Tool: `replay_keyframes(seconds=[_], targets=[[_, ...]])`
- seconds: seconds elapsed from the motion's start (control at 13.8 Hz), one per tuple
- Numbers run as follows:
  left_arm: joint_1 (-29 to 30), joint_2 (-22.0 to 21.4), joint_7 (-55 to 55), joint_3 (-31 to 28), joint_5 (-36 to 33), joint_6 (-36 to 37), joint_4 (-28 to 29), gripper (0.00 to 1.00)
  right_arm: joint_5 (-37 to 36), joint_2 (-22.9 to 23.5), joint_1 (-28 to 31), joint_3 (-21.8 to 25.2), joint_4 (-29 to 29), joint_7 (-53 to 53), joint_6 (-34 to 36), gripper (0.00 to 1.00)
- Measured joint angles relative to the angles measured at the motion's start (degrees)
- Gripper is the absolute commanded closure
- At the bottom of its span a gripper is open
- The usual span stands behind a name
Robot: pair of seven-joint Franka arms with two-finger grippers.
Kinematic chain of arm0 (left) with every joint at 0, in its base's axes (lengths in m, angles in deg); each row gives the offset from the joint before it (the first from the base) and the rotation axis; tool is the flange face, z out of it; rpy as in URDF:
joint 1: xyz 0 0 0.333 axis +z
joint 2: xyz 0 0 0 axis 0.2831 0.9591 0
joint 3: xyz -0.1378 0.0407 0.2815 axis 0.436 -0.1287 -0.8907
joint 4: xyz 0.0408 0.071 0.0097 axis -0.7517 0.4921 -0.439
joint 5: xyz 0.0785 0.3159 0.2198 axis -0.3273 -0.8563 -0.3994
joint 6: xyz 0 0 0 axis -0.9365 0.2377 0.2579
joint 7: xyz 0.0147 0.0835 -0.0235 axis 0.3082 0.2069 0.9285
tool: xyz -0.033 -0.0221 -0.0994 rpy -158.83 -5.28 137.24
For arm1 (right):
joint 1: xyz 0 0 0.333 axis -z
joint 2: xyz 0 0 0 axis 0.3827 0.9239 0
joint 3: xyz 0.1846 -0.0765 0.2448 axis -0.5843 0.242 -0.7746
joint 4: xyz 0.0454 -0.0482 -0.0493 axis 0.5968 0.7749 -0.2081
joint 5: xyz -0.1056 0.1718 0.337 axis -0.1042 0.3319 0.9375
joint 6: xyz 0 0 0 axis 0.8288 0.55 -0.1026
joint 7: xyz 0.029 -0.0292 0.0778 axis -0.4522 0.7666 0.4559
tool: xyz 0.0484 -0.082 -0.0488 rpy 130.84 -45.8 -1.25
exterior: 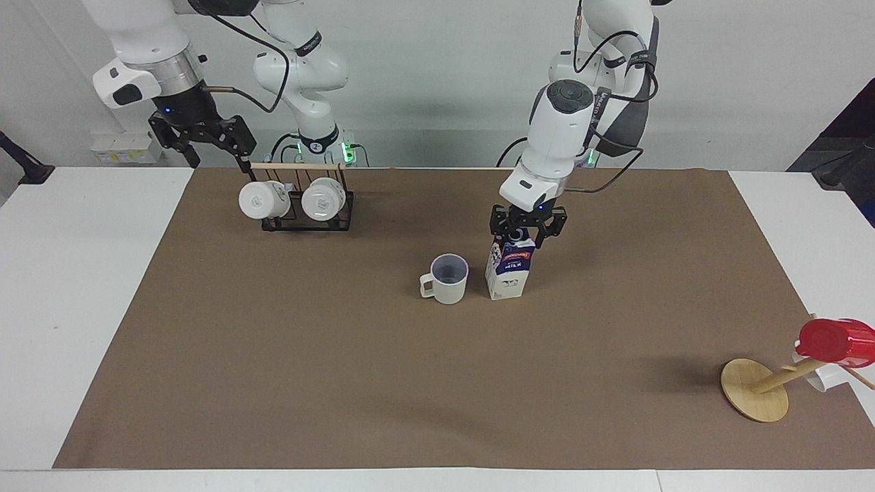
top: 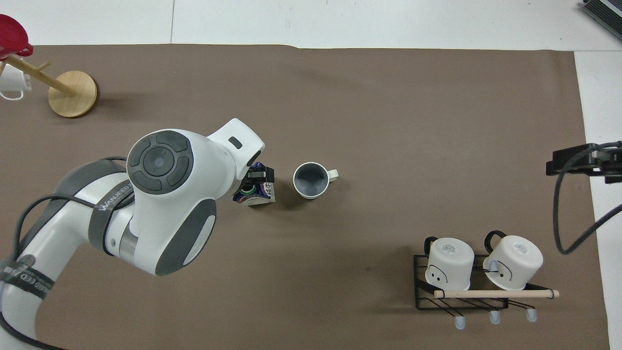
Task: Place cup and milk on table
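Observation:
The cream-white cup (exterior: 448, 279) (top: 311, 180) stands upright on the brown sheet of the table (exterior: 273, 355), its handle toward the right arm's end. Beside it, toward the left arm's end, the blue-and-white milk (exterior: 507, 277) (top: 257, 193) carton stands upright on the sheet. My left gripper (exterior: 527, 232) (top: 255, 176) hangs over the carton's top, open, with a finger on either side of the gable and the white cap showing between them. My right gripper (exterior: 215, 156) (top: 573, 164) waits open and holds nothing, raised beside the mug rack.
A black wire rack (exterior: 307, 217) (top: 461, 296) with two white mugs on their sides stands near the robots at the right arm's end. A tilted wooden mug tree (exterior: 755, 389) (top: 73, 93) with a red cup (exterior: 835, 340) sits at the left arm's end.

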Motion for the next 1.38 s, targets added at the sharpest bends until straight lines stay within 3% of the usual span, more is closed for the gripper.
replay_keyframes(seconds=[0.15,0.29,0.58,1.02,1.38], targets=[[0.0,-0.6,0.0,-0.3,0.0,2.4,-1.9,0.00,0.0,0.0,0.0,0.0,0.0,0.0,0.0,0.00],[0.6,-1.8,-1.7,-1.2,0.0,9.3,-5.9,0.00,0.0,0.0,0.0,0.0,0.0,0.0,0.0,0.00],[7.3,-3.4,-12.0,-1.8,0.0,19.3,-11.6,0.00,0.0,0.0,0.0,0.0,0.0,0.0,0.0,0.00],[20.2,-5.6,-27.5,-2.4,0.0,22.2,-12.3,0.00,0.0,0.0,0.2,0.2,0.0,0.0,0.0,0.00],[22.7,-6.3,-29.3,-2.3,-0.1,23.5,-13.0,0.00,0.1,-0.1,0.1,0.0,-0.3,0.0,2.5,0.00]])
